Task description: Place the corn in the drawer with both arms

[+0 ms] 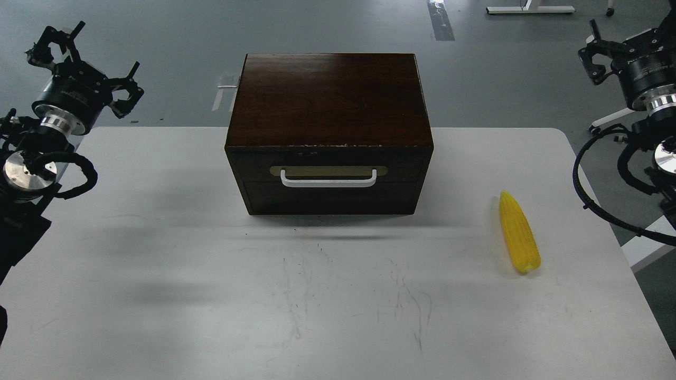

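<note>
1. The left gripper (87, 60) hangs above the far left corner of the table (158, 295), off its edge and over the grey floor. Its claw fingers (127, 95) are spread wide apart — released, with nothing between them and nothing touching them.

2. The right gripper (599, 50) sits at the upper right, also off the table and well away from everything on it. Only part of it shows at the frame's edge; one dark claw finger (594, 58) is visible, but whether the claw is spread or clenched I cannot tell. It holds nothing that can be seen.

3. The corn (519, 232) lies flat on the white table toward the right side, its narrow tip pointing away from the robot and its blunt end nearer. It lies apart from the box and far from both claws.

4. The drawer (328, 182) is closed, flush in the front of the dark brown box (327, 100), which stands at the middle of the table's far side. Its white handle (328, 182) runs across the front on a brass-coloured plate — untouched by either arm.

5. The box's top front edge shows pale chips.
</note>
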You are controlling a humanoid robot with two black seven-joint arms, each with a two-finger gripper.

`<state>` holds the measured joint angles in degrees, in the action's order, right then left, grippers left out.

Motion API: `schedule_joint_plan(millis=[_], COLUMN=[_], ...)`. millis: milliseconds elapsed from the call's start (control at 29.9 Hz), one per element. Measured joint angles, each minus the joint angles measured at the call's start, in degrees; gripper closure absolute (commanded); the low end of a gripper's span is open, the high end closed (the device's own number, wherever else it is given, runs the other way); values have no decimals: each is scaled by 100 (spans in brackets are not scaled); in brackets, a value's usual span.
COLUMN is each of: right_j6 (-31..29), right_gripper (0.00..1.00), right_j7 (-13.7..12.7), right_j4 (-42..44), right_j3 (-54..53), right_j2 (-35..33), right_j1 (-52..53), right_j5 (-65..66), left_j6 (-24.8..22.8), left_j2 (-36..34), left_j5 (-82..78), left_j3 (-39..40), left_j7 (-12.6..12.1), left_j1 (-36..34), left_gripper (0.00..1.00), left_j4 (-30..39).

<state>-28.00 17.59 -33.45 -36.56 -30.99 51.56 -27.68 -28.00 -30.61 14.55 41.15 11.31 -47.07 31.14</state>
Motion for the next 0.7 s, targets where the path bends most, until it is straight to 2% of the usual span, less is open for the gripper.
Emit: schedule_joint_plan(millis=[200,468,701], right_j6=[0,0,0], right_gripper=[0,0,0], right_j7=[-1,-1,-1], right_j4=[4,5,-30], right_j3=[-1,-48,-88], right_j2=[6,-6,-28], right_j1=[22,26,46], right_j5=[0,-2,-4], left_j6=[0,0,0], left_j2=[-7,-79,-791], left_j5=[0,-40,-364], left_j3=[14,-32,-191], left_j7=[180,219,-7], left_j1=[0,-34,-105], left_gripper=[2,2,9], left_j4=[-7,-2,535])
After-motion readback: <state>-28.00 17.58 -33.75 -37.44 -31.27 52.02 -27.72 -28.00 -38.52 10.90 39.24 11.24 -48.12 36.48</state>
